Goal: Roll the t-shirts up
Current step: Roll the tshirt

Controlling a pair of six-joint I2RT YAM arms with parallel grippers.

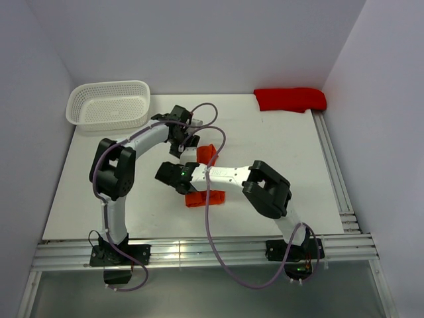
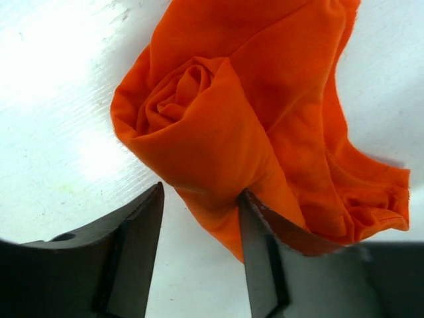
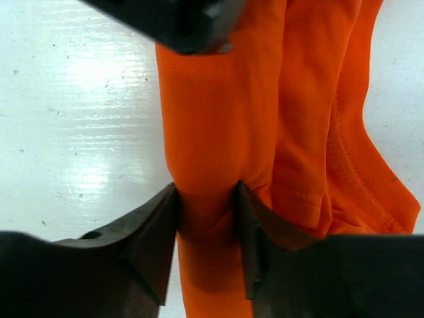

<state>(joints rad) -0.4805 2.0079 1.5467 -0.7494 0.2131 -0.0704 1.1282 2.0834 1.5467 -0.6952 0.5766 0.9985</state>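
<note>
White tabletop [image 1: 278, 165] lies under both arms, with pale walls on three sides. Near its middle the right gripper [image 3: 207, 195] is clamped across the orange t-shirt [image 3: 218, 119]. Both fingers press into the rolled cloth from either side, and the roll narrows where they pinch it.

The left gripper [image 2: 201, 199] stands partly spread at the roll's end. Its wrist view shows the spiral of the rolled end just above the fingertips, with a lower fold of cloth hanging down between the jaws. The finger [image 2: 258, 265] on the right of that view touches the fold. The other stands clear of it, with bare table showing in the gap, so nothing is gripped there. Beside the roll, looser orange cloth with a stitched hem lies bunched on the table.

From above, the two grippers sit close together over the shirt, the left one farther from the bases and the right one nearer. Orange cloth shows in two patches, one beside the left gripper and one just nearer than the right.

Well apart from them, the red t-shirt [image 1: 289, 99] lies bunched at the table's far right corner. A white perforated basket [image 1: 106, 86] sits at the far left corner.
</note>
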